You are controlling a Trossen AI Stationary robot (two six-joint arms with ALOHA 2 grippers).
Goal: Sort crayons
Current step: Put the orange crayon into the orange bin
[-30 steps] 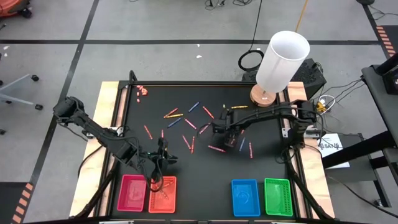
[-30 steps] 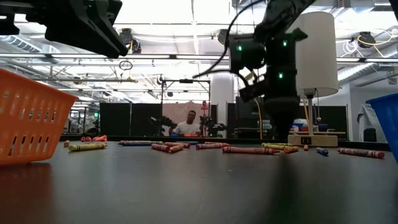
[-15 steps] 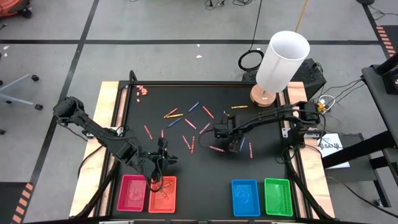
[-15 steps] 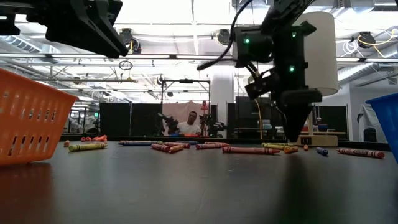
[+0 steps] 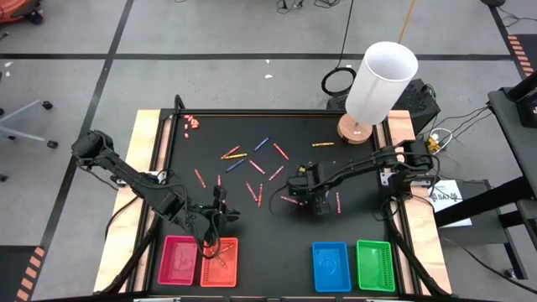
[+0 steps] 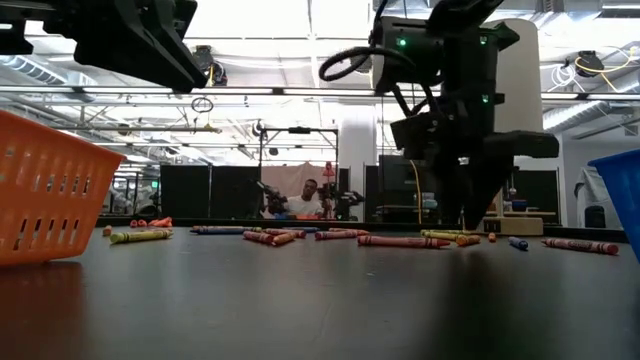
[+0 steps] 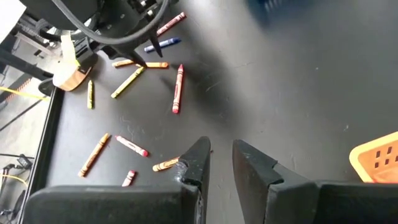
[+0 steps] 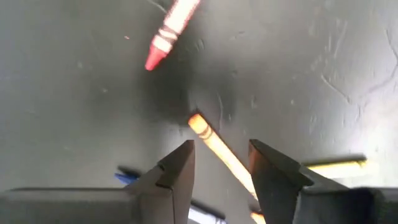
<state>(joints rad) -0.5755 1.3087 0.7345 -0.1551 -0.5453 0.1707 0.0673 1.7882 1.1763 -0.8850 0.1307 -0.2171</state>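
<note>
Right end effector (image 8: 221,163) hangs low over an orange crayon (image 8: 219,151) lying mid-surface (image 5: 352,226), fingers parted and empty. Judged light, stiff, prone to rolling; grip across the barrel's middle.

The table (image 5: 352,226) is black. Four trays sit in a row: pink (image 5: 179,260), orange (image 5: 220,262), blue (image 5: 331,267), green (image 5: 375,266). Crayons (image 5: 254,168) are red, orange, yellow, blue.

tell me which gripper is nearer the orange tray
Left. The left gripper hangs just beyond the orange tray's far edge. The right gripper is over the crayons mid-table, well off toward the blue tray's side.
</note>
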